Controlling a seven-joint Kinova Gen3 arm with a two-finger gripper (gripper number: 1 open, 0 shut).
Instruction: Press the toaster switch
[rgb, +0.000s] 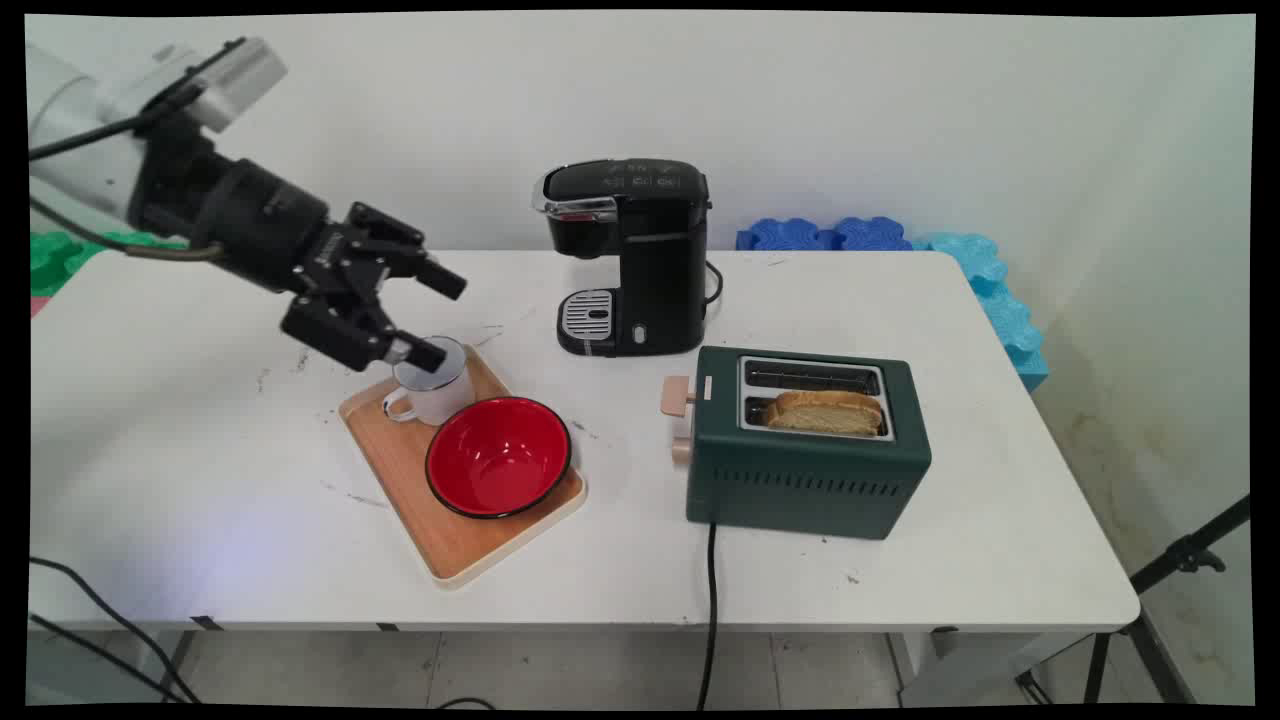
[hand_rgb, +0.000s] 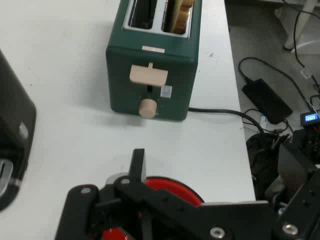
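My black gripper (rgb: 440, 318) hangs open above the far end of a wooden tray (rgb: 455, 550), tilted toward the right. Its lower finger (rgb: 425, 352) lies over the rim of a white mug (rgb: 435, 395) on the tray; whether they touch I cannot tell. The upper finger (rgb: 445, 280) is free in the air. A red bowl (rgb: 498, 455) sits on the tray beside the mug, nearer the front. The hand view shows one finger (hand_rgb: 137, 164) above the linkage, a slice of the red bowl (hand_rgb: 172, 186), and the green toaster (hand_rgb: 155, 70) beyond.
A black coffee machine (rgb: 630, 255) stands at the back middle, also at the hand view's left edge (hand_rgb: 12, 145). The green toaster (rgb: 805, 445) holds a slice of toast (rgb: 828, 410) in its near slot. Its black cord (rgb: 710, 600) drops over the front edge.
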